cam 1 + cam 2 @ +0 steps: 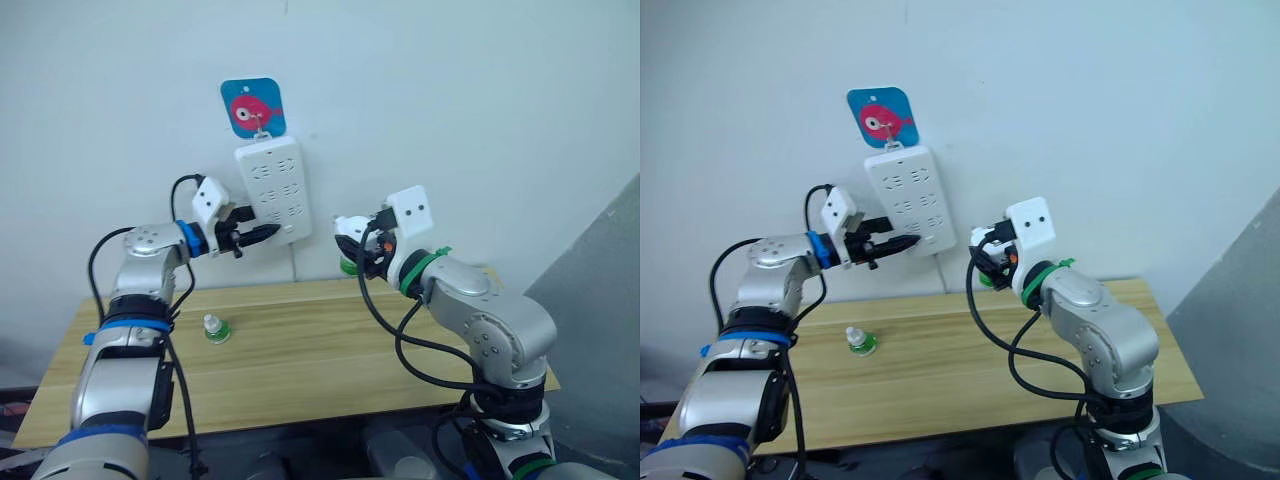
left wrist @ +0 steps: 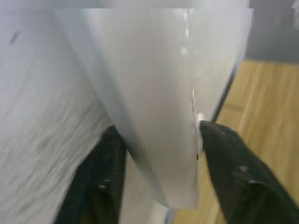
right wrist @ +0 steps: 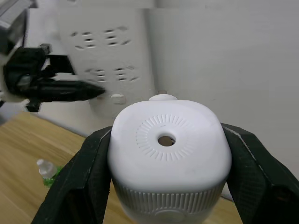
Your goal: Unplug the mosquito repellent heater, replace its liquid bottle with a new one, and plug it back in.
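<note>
On the wall above the wooden counter (image 1: 300, 350) a long white power strip (image 1: 273, 190) is hanging from a blue card (image 1: 253, 107) that is showing a pink fish drawing; no writing on either can be read, and the strip's socket holes are carrying no legible markings. The right claw (image 3: 166, 154) is holding the mosquito repellent heater (image 3: 168, 154) in the air just beside the wall, well above the counter's back edge, its two black fingers (image 3: 88, 172) pressing against the white body from both sides, the round vent hole ringed by fine ribs facing the wrist camera. The heater's underside and prongs are hidden, though a bit of green is peeking out below it in the head views. The left claw (image 1: 262, 234) is reaching toward the lower edge of the power strip, its fingers standing slightly apart on either side of a blurred white shape in the left wrist view; whether they are touching it is hard to make out. A small clear bottle with a green base (image 1: 215, 328) is standing upright on the counter, its label too small to read.
</note>
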Robot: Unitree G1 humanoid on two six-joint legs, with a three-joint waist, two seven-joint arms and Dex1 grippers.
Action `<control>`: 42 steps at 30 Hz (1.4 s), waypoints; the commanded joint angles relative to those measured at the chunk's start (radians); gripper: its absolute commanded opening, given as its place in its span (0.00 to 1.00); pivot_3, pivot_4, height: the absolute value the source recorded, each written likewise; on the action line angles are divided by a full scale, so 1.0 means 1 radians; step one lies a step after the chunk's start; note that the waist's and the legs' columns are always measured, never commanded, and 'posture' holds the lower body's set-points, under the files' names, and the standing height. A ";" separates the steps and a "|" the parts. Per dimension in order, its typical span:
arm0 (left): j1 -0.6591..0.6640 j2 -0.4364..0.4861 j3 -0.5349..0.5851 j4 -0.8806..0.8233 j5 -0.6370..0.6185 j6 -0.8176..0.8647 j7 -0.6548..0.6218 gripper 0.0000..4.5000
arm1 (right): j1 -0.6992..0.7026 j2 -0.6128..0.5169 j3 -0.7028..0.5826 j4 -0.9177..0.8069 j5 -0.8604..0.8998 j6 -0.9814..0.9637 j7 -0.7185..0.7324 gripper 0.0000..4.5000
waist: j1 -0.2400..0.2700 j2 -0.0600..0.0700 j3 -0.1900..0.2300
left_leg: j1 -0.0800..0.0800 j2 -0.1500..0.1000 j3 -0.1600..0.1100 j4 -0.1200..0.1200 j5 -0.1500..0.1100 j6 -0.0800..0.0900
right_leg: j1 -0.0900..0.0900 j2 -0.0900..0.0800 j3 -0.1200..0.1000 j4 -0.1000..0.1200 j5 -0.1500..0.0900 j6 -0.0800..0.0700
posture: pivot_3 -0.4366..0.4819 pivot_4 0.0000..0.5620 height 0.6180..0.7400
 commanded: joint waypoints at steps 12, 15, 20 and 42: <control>0.510 0.136 0.171 -0.826 -0.225 0.206 0.057 1.00 | 0.064 0.006 -0.166 -0.086 0.098 -0.023 0.039 0.65 | -0.025 0.002 0.000 | -0.009 0.003 -0.002 -0.007 0.001 -0.001 | -0.015 -0.003 -0.003 0.004 0.000 -0.010 | 0.20 0.12 0.95; 0.579 0.122 0.180 -0.968 -0.258 0.226 0.084 1.00 | 0.083 0.005 -0.177 -0.089 0.125 -0.036 0.057 0.65 | -0.020 0.002 0.000 | -0.009 0.001 -0.001 -0.007 0.001 -0.001 | -0.014 -0.002 -0.002 0.004 -0.001 -0.008 | 0.20 0.11 0.95; 0.682 0.087 0.187 -1.081 -0.286 0.259 0.143 1.00 | 0.103 -0.001 -0.202 -0.107 0.173 -0.045 0.067 0.65 | -0.018 0.002 -0.001 | -0.007 0.001 0.002 -0.006 0.002 -0.002 | -0.012 -0.002 0.001 0.004 -0.002 -0.005 | 0.20 0.11 0.95; 0.481 -0.263 -0.157 -1.000 -0.198 0.232 0.287 1.00 | 0.075 0.273 -0.518 -0.069 0.797 -0.009 -0.379 0.65 | -0.034 0.009 -0.005 | -0.007 0.001 0.002 -0.006 0.002 -0.002 | -0.013 0.002 0.001 0.005 -0.001 -0.007 | 0.13 0.10 0.95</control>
